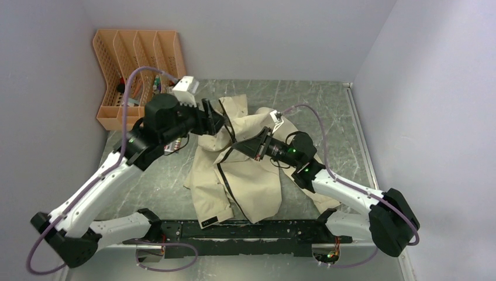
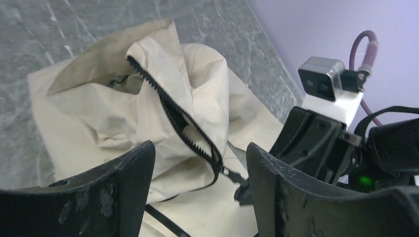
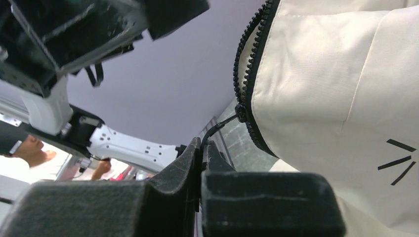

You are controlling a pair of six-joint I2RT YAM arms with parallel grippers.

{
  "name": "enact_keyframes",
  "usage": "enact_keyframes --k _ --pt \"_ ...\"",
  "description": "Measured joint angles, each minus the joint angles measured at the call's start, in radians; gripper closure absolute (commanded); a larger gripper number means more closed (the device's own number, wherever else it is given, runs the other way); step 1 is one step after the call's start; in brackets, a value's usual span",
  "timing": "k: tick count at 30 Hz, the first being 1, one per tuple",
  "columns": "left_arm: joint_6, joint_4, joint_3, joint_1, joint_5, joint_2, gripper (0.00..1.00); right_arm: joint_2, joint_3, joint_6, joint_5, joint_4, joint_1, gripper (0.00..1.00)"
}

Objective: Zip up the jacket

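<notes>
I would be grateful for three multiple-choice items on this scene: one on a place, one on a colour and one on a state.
1. Where on the table is the orange rack?
A) far left corner
B) near right edge
C) between the arm bases

2. What colour are the teeth of the jacket zipper?
A) white
B) black
C) red

3. How is the right gripper?
A) open over bare table
B) shut on the zipper pull
C) shut on nothing

Answers:
1 A, it stands by the far wall on the left.
2 B, the teeth are dark against cream fabric.
3 B, the pull's cord is pinched in it.
</notes>
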State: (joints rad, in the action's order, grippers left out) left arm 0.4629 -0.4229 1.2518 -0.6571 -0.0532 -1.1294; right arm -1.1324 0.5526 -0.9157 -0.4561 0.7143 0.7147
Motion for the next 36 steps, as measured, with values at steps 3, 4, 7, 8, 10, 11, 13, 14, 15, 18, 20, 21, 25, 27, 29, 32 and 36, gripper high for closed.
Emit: enact_keyframes --k 3,4,7,8,10,11,13,14,15,18,20,21,25,27,29,32,36 --pt "-0.003 0.000 -0.052 0.000 0.038 0.097 0.28 -0.030 0.033 -0.029 0.012 0.004 0.000 1.00" --pt "-0.003 0.002 -0.070 0.000 0.041 0.120 0.29 -0.033 0.040 -0.034 0.016 0.004 0.000 1.00" --pt "-0.005 0.008 -0.136 0.000 0.023 0.177 0.31 -0.041 0.065 -0.051 0.040 0.005 0.000 1.00" --pt "-0.006 0.013 -0.154 0.000 0.012 0.183 0.32 -0.041 0.072 -0.054 0.050 0.004 0.000 1.00" --pt "-0.011 0.025 -0.201 0.000 -0.024 0.188 0.31 -0.041 0.088 -0.062 0.068 0.004 0.000 1.00" --pt "-0.014 0.035 -0.222 0.000 -0.043 0.185 0.31 -0.041 0.095 -0.068 0.076 0.003 0.000 1.00" --pt "-0.021 0.062 -0.267 0.000 -0.079 0.179 0.31 -0.041 0.105 -0.076 0.091 0.002 0.000 1.00" --pt "-0.023 0.079 -0.291 0.000 -0.099 0.174 0.31 -0.041 0.108 -0.080 0.098 0.002 0.000 1.00" --pt "-0.027 0.091 -0.307 0.000 -0.117 0.165 0.31 -0.041 0.108 -0.087 0.103 0.003 0.000 1.00" --pt "-0.038 0.136 -0.327 0.000 -0.163 0.127 0.29 -0.041 0.108 -0.101 0.107 0.002 0.000 1.00" --pt "-0.046 0.176 -0.329 0.000 -0.182 0.105 0.28 -0.041 0.108 -0.109 0.106 0.003 0.000 1.00" --pt "-0.049 0.203 -0.331 0.000 -0.190 0.095 0.27 -0.041 0.108 -0.111 0.106 0.004 0.000 1.00" --pt "-0.056 0.298 -0.344 0.000 -0.210 0.072 0.27 -0.041 0.108 -0.119 0.106 0.005 0.000 1.00" --pt "-0.057 0.363 -0.365 0.000 -0.217 0.057 0.28 -0.041 0.108 -0.124 0.107 0.008 0.000 1.00" --pt "-0.056 0.408 -0.386 0.000 -0.218 0.038 0.32 -0.041 0.108 -0.133 0.109 0.015 0.000 1.00" --pt "-0.049 0.463 -0.416 0.000 -0.226 0.007 0.45 -0.041 0.108 -0.148 0.110 0.021 0.000 1.00" --pt "-0.046 0.498 -0.422 -0.007 -0.241 -0.018 0.71 -0.041 0.126 -0.161 0.132 0.013 0.000 1.00"
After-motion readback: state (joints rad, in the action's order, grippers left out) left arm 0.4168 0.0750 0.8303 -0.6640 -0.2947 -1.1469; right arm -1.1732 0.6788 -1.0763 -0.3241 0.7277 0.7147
